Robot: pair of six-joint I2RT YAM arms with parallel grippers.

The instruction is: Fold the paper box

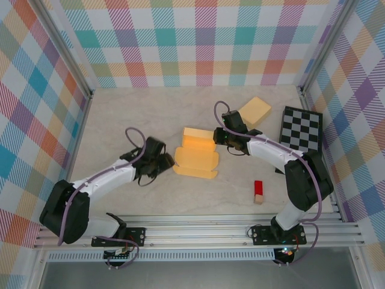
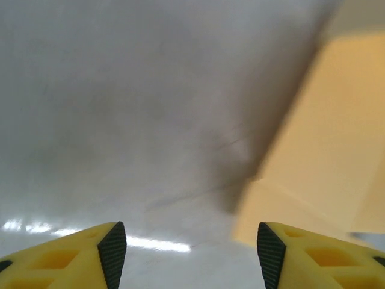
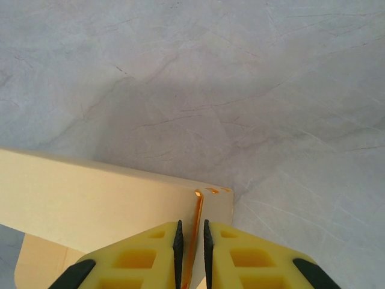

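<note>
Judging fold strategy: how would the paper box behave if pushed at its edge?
Probably floppy: the paper box lies as thin, partly unfolded panels. Likely light, it may slide on the smooth table. The right gripper pinching one wall should anchor it.

A black-and-white checkerboard (image 1: 302, 129) lies flat at the right of the pale, marble-veined surface (image 1: 132, 114), close to the right wall. A tan slab (image 1: 255, 111) sits near its left side, turned askew. Nearer the front, a small red block (image 1: 258, 187) touches a tan block (image 1: 258, 198). Plaid walls (image 1: 198, 42) enclose three sides.
</note>
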